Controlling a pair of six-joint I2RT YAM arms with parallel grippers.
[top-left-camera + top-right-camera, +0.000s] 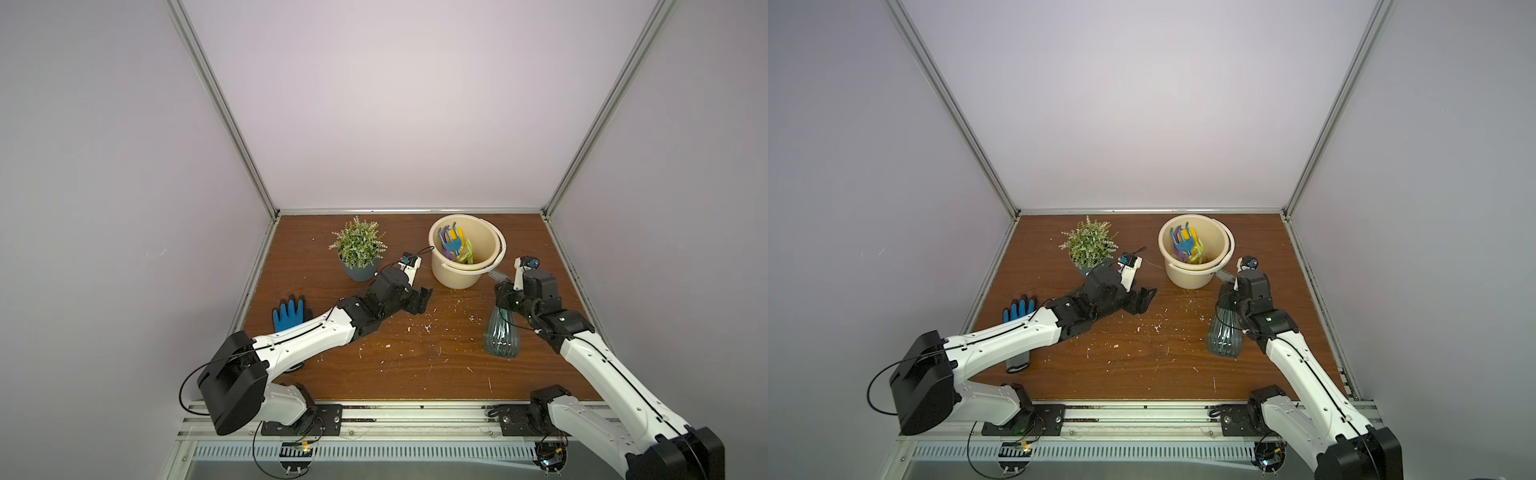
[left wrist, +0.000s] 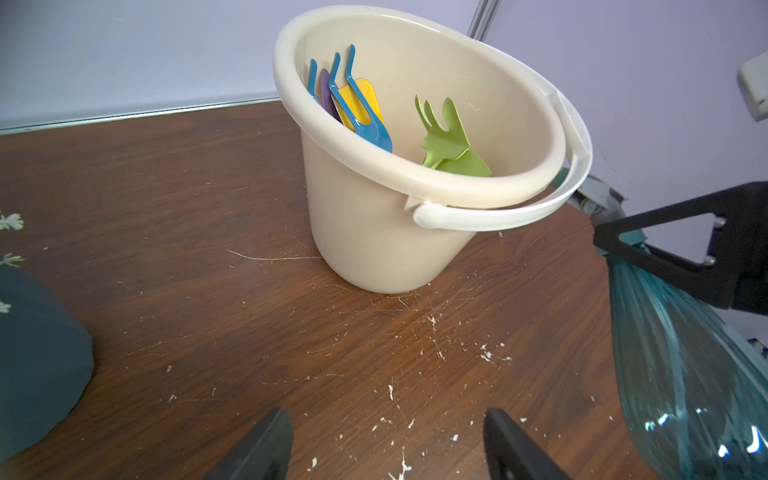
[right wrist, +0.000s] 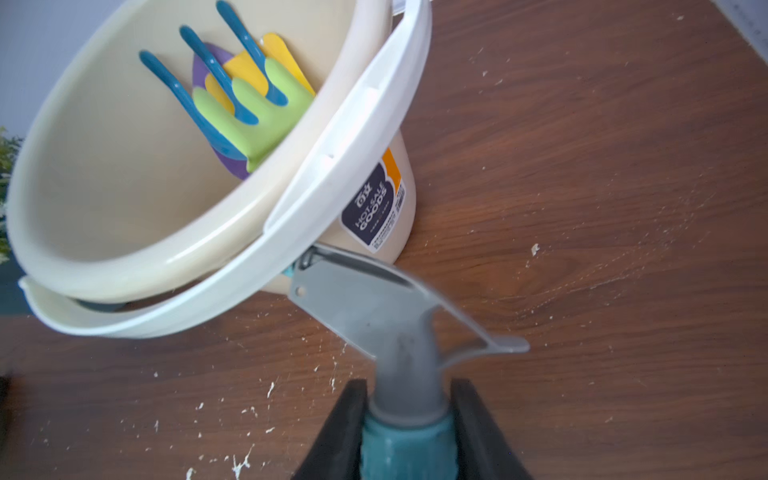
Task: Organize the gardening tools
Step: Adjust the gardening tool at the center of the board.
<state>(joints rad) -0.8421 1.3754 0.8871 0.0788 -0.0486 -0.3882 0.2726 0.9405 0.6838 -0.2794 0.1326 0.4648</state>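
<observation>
Your right gripper [image 3: 409, 415] was clamped on the neck of the bottle [image 1: 503, 336], just under the grey spray head [image 3: 374, 307]; the pads sat either side of the neck and the grip looked square. The bottle was at the table's [image 1: 415, 374] right side, midway between near and far edges; its long axis was tilted, base toward the near edge and head toward the bucket [image 1: 453, 278]; you couldn't tell from these views whether the base was clear of the table. The bucket stood by the far edge, right of centre; the tools [image 2: 357, 112] were already inside, blue, lime, yellow and purple heads leaning on the wall.

The relation that mattered: the bucket mouth lay ahead of and above the nozzle [image 3: 309, 259], and the nozzle was tucked under the bucket's handle [image 3: 345, 166], touching or just beside it. My read: you needed to back off and lift before going forward, or the nozzle would hook the handle and drag the bucket.

Your left gripper [image 2: 386, 440] was spread and empty, near the table's centre, facing the bucket; it was well placed to steady it.
</observation>
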